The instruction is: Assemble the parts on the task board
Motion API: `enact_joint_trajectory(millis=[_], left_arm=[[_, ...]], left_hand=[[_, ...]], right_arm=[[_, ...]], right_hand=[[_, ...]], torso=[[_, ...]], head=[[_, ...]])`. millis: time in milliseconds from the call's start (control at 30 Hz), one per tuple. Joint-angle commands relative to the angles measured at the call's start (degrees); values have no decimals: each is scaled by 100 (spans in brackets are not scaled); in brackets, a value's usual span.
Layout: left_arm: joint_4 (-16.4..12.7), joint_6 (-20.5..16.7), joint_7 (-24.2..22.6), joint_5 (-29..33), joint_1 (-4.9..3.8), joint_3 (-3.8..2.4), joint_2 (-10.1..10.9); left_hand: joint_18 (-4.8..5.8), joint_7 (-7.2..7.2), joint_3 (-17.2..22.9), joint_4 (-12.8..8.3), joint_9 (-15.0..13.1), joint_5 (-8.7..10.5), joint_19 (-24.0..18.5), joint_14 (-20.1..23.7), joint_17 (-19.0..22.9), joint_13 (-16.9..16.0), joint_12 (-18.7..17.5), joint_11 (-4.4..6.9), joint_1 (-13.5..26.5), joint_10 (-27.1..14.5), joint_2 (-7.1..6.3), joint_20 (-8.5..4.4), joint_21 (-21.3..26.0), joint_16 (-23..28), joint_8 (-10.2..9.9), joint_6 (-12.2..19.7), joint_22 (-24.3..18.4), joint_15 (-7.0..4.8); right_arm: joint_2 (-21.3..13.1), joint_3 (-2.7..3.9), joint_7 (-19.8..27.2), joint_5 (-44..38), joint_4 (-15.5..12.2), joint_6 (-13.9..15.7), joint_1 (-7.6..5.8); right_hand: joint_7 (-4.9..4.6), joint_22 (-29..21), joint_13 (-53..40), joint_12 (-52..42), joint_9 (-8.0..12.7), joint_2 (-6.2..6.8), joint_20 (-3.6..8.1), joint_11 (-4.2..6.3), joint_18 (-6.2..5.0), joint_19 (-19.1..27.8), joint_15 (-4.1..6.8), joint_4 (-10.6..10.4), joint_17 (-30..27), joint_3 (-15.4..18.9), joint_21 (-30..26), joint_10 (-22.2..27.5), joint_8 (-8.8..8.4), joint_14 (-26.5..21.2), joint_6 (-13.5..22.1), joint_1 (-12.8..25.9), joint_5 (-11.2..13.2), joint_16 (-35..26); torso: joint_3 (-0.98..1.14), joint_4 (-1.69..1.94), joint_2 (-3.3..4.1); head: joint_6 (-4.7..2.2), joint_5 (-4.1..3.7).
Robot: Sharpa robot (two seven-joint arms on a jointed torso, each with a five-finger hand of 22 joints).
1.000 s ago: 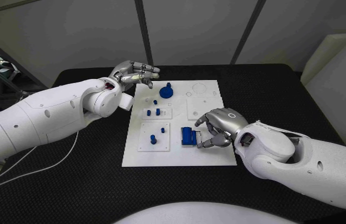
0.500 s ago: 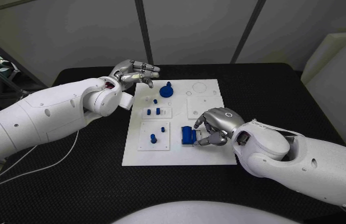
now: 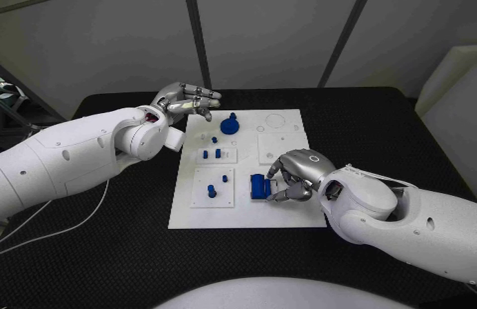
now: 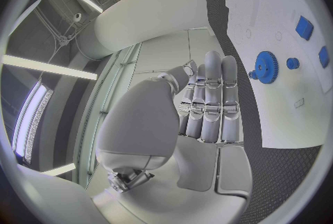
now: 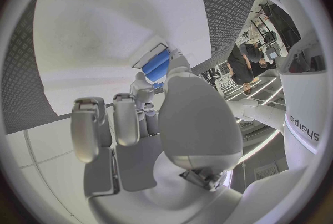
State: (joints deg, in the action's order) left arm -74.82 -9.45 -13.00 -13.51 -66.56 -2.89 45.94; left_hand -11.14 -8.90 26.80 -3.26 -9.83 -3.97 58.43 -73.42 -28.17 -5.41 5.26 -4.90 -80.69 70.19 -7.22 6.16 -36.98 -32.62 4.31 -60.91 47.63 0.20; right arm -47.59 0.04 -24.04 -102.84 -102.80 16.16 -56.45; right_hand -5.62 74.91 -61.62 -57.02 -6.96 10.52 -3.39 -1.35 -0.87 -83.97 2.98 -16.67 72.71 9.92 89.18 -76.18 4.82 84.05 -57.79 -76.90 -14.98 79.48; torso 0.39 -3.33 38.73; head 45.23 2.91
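The right hand (image 3: 296, 176), at centre right of the head view, hovers beside a blue block (image 3: 259, 186) lying on the white task board (image 3: 298, 216); the left hand (image 3: 185, 102), upper left, hovers with fingers curled on nothing beside a blue gear (image 3: 229, 125).

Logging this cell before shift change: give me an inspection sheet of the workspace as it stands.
Surface: black table, textured mat.
Job's things: white task board at centre; blue gear at its far end; small blue pegs mid-board; blue block near edge.
Clutter: nothing seen.
Hands: left hand raised off the board's far left corner, holding nothing, fingers partly curled; right hand hovers beside the blue block.
Cables: thin white cable on the table beside the left arm.
Surroundings: grey wall panels behind the table.
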Motion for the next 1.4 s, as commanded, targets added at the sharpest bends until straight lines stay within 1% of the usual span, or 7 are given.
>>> enact_joint_trajectory(millis=[33,667,900,1200,1267,1333,1400], left_arm=[[-1,36,-9,22,-8,-4,-7],[4,22,20,22,-8,-4,-9],[1,18,33,22,-8,-4,-6],[-1,18,43,22,-8,-4,-5],[-1,19,49,22,-8,-4,-4],[-1,22,54,22,-8,-4,-3],[-1,23,57,22,-8,-4,-2]], left_hand=[[68,-30,-16,-16,5,1,-11,-8,9,6,26,-21,-9,-16,55,14,8,32,-40,-24,2,15],[69,-30,-18,-19,7,0,-12,-8,10,7,26,-21,-9,-19,57,14,9,36,-41,-22,4,16],[69,-30,-18,-19,7,0,-12,-8,10,7,26,-21,-9,-19,57,14,9,36,-41,-22,4,16],[69,-30,-18,-19,7,0,-12,-8,10,7,26,-21,-9,-19,57,14,9,36,-41,-22,4,16],[69,-30,-18,-19,7,0,-12,-8,10,7,26,-21,-9,-19,57,14,9,36,-41,-22,4,16],[69,-30,-18,-19,7,0,-12,-8,10,7,26,-21,-9,-19,57,14,9,36,-41,-22,4,16],[69,-30,-18,-19,7,0,-12,-8,10,7,26,-21,-9,-19,57,14,9,36,-41,-22,4,16]], right_arm=[[13,1,-13,14,2,-77,-4],[62,-1,63,14,46,-138,-4],[86,-1,63,14,53,-61,-3],[93,-1,79,14,38,133,-2],[86,-1,92,14,26,204,-1],[75,-1,105,14,13,259,-1],[64,-1,117,14,-1,300,0]], right_hand=[[-19,1459,19,39,17,14,30,24,63,-565,25,10,-8,-31,-11,30,-22,224,-7,-26,-23,-28],[-23,1464,12,5,66,7,34,22,66,-569,25,38,16,-70,-2,39,-73,229,-9,-216,-3,-22],[-12,1474,-19,-60,97,-148,41,32,70,-576,34,86,40,-144,15,18,-80,235,-60,-382,-31,-14],[20,1504,-156,-258,109,-338,60,63,84,-599,56,154,98,-165,71,-85,-46,250,-223,-427,-100,17],[30,1509,-192,-311,112,-382,67,72,87,-603,63,171,111,-158,82,-113,-38,254,-272,-421,-143,25],[40,1509,-213,-348,127,-416,80,85,87,-603,75,194,123,-126,82,-128,-45,257,-325,-399,-473,30],[44,1509,-222,-365,136,-430,84,89,87,-603,79,205,133,-109,82,-134,-51,259,-346,-391,-582,34]], torso=[[1,-3,-1],[-1,-2,-1],[1,-3,1],[-1,-5,-2],[0,-6,-3],[1,-5,-2],[1,-3,-3]], head=[[4,3],[15,8],[14,5],[18,6],[18,6],[14,8],[15,6]])
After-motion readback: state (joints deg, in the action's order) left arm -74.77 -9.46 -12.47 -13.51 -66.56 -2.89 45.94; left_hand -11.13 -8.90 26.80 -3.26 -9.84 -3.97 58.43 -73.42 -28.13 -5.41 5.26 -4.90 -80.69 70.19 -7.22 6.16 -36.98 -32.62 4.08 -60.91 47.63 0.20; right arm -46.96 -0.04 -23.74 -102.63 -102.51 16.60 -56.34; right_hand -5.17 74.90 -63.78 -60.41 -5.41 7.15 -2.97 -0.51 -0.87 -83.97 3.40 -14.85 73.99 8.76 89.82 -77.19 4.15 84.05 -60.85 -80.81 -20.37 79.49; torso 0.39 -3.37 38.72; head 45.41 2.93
